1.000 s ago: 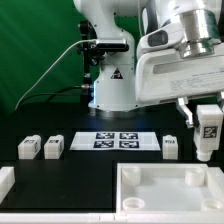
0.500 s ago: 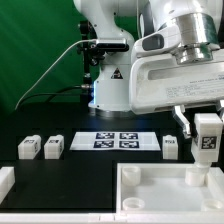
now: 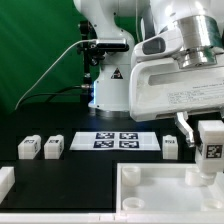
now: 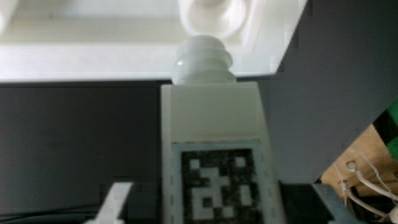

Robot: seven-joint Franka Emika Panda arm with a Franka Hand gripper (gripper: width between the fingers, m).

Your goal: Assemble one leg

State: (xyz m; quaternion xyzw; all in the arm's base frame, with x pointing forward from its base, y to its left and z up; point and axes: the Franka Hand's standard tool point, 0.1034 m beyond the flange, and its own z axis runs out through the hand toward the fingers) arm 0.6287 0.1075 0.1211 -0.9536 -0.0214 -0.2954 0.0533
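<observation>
My gripper is shut on a leg, a small white block with a black-and-white tag, and holds it upright just above the far right corner of the large white tray-like panel. In the wrist view the held leg fills the middle, its rounded end pointing at the panel's corner, with my fingers beside it. Three more legs lie on the black table: two at the exterior view's left and one right of the marker board.
The marker board lies flat in the middle of the table. The robot base stands behind it. A white block sits at the left edge of the exterior view.
My gripper has moved down with the leg, closer to the panel's far right corner.
</observation>
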